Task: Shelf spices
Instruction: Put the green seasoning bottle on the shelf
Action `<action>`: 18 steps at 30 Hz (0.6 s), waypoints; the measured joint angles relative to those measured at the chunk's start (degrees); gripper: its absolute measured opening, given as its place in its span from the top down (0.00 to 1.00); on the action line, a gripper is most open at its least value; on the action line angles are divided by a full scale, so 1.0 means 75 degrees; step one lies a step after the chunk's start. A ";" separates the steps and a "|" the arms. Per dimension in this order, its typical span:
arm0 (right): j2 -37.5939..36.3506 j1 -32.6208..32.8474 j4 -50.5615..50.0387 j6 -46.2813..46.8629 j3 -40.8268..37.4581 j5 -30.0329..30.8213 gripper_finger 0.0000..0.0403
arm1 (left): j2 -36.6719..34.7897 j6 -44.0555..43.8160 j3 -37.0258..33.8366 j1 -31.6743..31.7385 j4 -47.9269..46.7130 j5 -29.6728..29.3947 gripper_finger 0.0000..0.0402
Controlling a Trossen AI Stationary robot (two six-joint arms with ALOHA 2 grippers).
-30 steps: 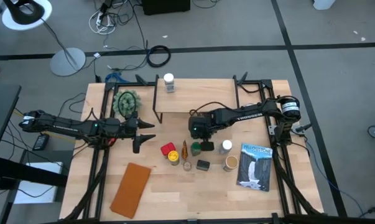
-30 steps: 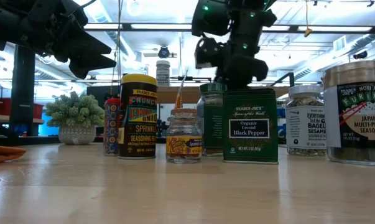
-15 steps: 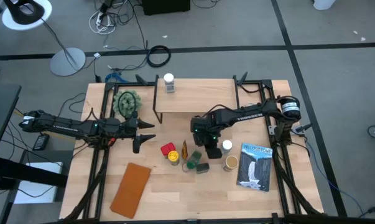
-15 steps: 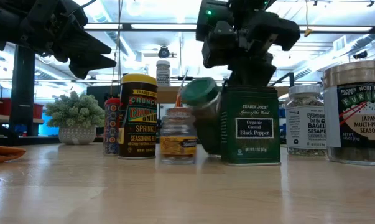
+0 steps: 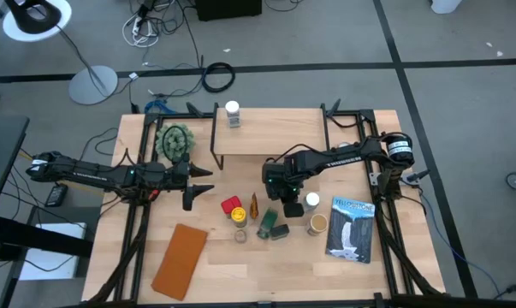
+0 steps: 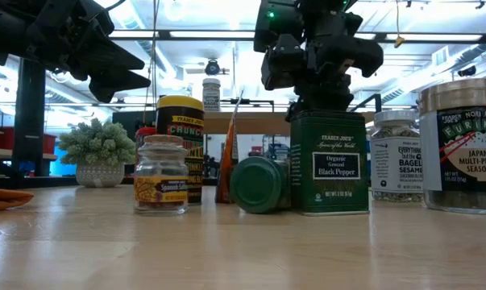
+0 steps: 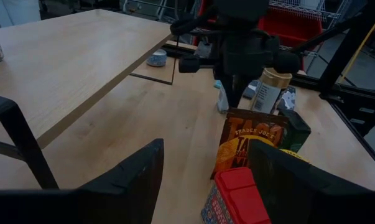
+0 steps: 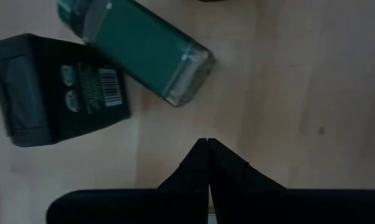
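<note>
Barely started: only one white-lidded jar point(image 5: 233, 112) sits on the light wood shelf point(image 5: 275, 133). The rest cluster nearer, green-lidded jar point(image 5: 265, 225) tipped over. Right gripper point(image 5: 285, 195) pinched empty above; left gripper point(image 5: 192, 183) spread wide, waiting left.

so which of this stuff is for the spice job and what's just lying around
For the job: shelf, white-lidded jar on it, tipped green jar, black pepper tin, red box.

Lying about: book, brown pad, potted plant.
</note>
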 joint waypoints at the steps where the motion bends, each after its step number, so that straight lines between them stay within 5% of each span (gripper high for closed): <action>1: 0.0000 0.0002 0.0002 -0.0048 0.0000 0.0075 1.00 | 0.0000 0.0000 0.0000 0.0000 0.0000 0.0000 0.41; 9: 0.0001 0.0190 0.0021 -0.1340 0.0021 0.0829 1.00 | 0.0000 0.0000 0.0003 0.0002 0.0000 0.0000 0.41; 18: 0.0009 0.1078 0.0490 -0.2990 0.0736 0.2554 0.99 | 0.0000 0.0003 0.0000 0.0000 0.0000 0.0000 0.41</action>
